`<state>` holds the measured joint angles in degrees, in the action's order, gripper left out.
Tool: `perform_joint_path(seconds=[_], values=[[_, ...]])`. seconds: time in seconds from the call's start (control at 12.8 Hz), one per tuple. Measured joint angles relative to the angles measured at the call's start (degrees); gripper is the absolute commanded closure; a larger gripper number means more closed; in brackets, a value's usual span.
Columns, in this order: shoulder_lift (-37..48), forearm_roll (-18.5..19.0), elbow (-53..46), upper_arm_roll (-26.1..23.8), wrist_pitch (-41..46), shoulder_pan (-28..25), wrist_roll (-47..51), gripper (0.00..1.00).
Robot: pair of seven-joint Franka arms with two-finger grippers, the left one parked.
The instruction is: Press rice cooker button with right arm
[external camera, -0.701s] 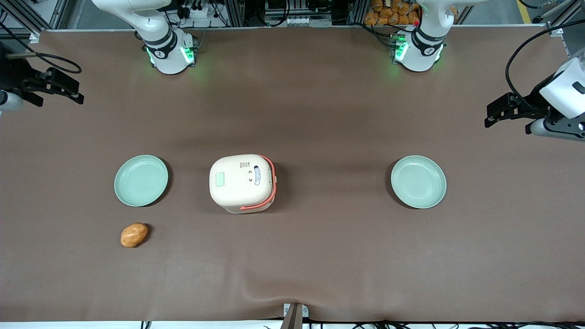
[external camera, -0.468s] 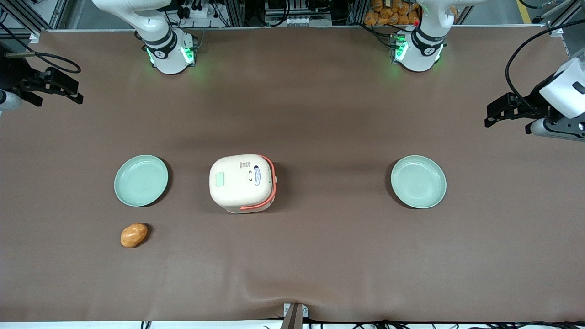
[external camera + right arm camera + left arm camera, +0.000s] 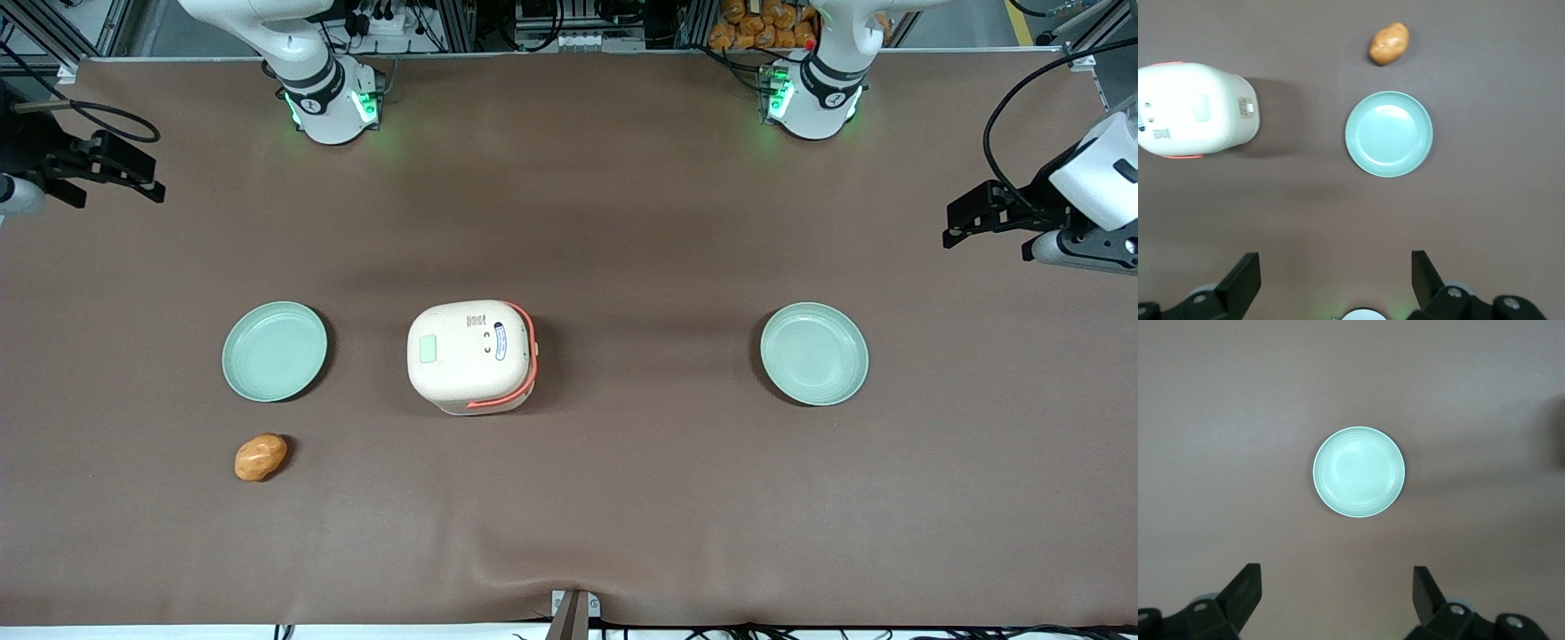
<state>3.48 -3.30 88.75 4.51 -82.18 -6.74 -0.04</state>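
The rice cooker (image 3: 471,356) stands at the middle of the brown table, its cream speckled lid shut and its coral-orange handle folded down. A pale green square patch (image 3: 428,348) sits on the lid. The cooker also shows in the right wrist view (image 3: 1195,110). My right gripper (image 3: 107,167) hangs high at the working arm's end of the table, well apart from the cooker. In the right wrist view the gripper (image 3: 1336,270) is open and empty, its black fingers (image 3: 1245,273) spread wide above bare table.
A mint-green plate (image 3: 274,350) lies beside the cooker toward the working arm's end, also in the right wrist view (image 3: 1389,133). A potato (image 3: 260,457) lies nearer the front camera than that plate. A second plate (image 3: 813,353) lies toward the parked arm's end.
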Motion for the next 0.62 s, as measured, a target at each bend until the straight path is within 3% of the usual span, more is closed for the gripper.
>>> perform_joint_path(seconds=[0.08, 0.23, 0.31, 0.39, 0.62], values=[[0.0, -0.3, 0.1, -0.9, -0.9, -0.3, 0.9, 0.35], [-0.3, -0.6, 0.3, -4.3, -2.9, -0.7, 2.9, 0.77], [-0.7, -0.6, 0.5, -6.4, -4.0, -1.0, 4.8, 0.94], [-1.3, -0.7, 0.6, -8.2, -5.1, -1.6, 7.6, 1.00], [-4.7, -0.7, 1.0, -10.1, -9.0, -5.9, 14.2, 1.00]])
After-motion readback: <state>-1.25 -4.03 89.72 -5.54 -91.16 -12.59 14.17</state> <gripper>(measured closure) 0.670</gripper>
